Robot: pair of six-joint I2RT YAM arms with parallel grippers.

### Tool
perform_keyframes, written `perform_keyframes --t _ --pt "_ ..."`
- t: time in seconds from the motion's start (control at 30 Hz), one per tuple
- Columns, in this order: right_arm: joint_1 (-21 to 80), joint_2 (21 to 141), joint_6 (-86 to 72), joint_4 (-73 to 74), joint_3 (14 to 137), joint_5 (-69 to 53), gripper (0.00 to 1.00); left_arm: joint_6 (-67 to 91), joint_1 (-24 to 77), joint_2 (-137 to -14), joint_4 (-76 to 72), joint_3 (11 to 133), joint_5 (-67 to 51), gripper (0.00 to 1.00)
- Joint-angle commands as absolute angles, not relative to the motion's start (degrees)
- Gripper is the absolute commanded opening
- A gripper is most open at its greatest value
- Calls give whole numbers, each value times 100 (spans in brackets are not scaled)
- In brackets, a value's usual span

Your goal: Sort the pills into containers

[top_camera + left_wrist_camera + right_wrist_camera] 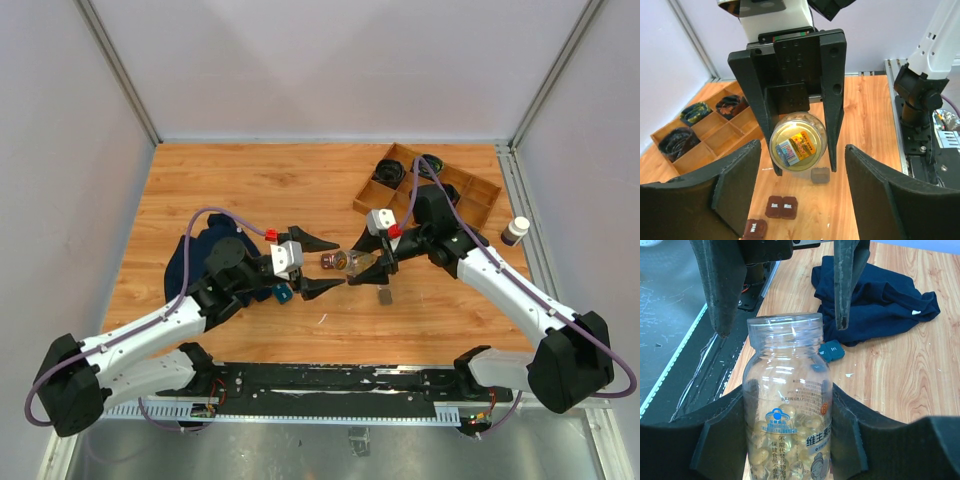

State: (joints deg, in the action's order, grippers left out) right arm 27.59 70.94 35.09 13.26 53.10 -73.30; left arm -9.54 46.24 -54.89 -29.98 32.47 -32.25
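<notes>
My right gripper [380, 257] is clamped on the body of the clear pill bottle [787, 390] and holds it off the counter [250, 190]. The bottle's long axis lies left-right, with the neck pointing at my left arm. My left gripper [338, 264] stands wide open and empty. Its fingers sit on either side of that neck and, as far as I can see, do not touch it. I can't tell whether a cap is on. The containers [781, 206], small dark-brown boxes, lie on the counter under the bottle, nearer the left arm. I judge the next move is for the left jaws to close squarely around the neck.
</notes>
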Motion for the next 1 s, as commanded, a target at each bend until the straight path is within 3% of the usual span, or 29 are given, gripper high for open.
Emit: perform_keyframes --t 0.0,0.37,0.5,0.7,0.97 --pt "2689 7015 3737 1493 5524 -7466 3 -790 4597 -5610 -3299 3419 -3509 69" --pt "2685 7062 3746 1533 5548 -7453 2 -445 4597 -5817 -3507 3432 -3485 50" --pt "2689 7073 3749 1547 5558 -7432 1 -255 4597 -5867 -3554 3426 -3387 34" --pt "2669 7110 3732 1584 5596 -7239 1 329 4597 -5906 -3663 3438 -3141 1" --pt "2515 7202 3562 1581 5668 -6926 1 2350 4687 -5897 -3657 3333 -1655 0"
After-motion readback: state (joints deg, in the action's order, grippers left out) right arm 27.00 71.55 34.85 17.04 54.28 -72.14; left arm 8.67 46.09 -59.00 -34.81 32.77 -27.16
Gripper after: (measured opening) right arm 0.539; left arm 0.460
